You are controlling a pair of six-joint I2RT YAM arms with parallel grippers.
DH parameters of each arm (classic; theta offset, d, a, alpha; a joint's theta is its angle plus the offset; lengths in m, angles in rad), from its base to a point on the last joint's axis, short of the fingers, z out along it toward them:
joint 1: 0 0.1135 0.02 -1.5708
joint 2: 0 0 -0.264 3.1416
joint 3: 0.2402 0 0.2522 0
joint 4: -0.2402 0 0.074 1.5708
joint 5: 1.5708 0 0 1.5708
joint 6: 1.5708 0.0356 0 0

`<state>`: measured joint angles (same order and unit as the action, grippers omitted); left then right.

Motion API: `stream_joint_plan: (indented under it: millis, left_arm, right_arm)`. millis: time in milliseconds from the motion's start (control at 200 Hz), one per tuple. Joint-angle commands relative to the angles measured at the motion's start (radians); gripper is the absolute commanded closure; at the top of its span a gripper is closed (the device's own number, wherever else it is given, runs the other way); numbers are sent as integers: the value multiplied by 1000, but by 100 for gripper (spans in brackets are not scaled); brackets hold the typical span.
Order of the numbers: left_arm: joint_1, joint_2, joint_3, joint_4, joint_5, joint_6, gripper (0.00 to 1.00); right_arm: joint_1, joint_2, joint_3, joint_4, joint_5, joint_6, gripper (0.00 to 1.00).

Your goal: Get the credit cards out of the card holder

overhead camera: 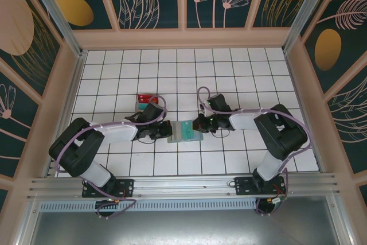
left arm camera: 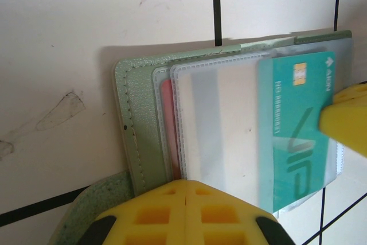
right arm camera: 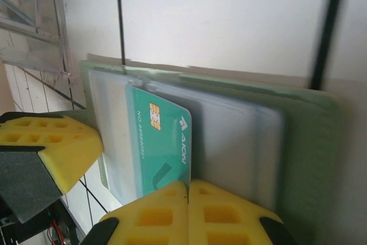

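Card holder (overhead camera: 184,132) lies open mid-table, between the arms. Left gripper (left arm camera: 186,196) has its pads almost together at the holder's left edge. Right gripper (right arm camera: 188,199) is likewise closed at the teal card (right arm camera: 162,142). Can't tell if either actually pinches anything.

Risk: the card sits half inside its clear sleeve (left arm camera: 218,124). With the holder unpinned, a pull drags the whole wallet, or the pads slip off.

Left wrist view shows a red card (left arm camera: 167,121) tucked behind. Right wrist view shows the clear tray (right arm camera: 28,27), far-left.
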<state>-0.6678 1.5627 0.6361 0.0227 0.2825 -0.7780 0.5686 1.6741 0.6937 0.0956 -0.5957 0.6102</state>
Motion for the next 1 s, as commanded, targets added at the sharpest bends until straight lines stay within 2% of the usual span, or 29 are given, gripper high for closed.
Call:
stream_joint_plan:
  millis: [0,310,375,435,480,651,856,996]
  left_arm:
    - [-4,28,-3,-85,-26,15,100]
    - [-3,-44,30,-71,-22,-27,100]
    - [-3,-78,45,-55,-20,-54,87]
    - [2,-112,60,-34,-15,-82,63]
    - [9,-134,65,-6,1,-107,58]
    - [50,-203,47,189,101,-213,54]
    - [70,-202,-13,415,214,-337,58]
    - [74,-195,-37,466,231,-367,63]
  right_arm:
    - [-16,-66,-28,-67,30,-53,100]
    - [-97,-225,-13,-159,38,-92,100]
    - [-107,-256,2,-175,34,-99,100]
    - [-110,-278,21,-185,31,-102,100]
    - [-117,-291,33,-181,17,-98,100]
    - [-130,-322,69,-84,-92,-48,100]
    - [-133,-323,75,77,-218,50,100]
    - [-133,-321,50,173,-268,105,100]
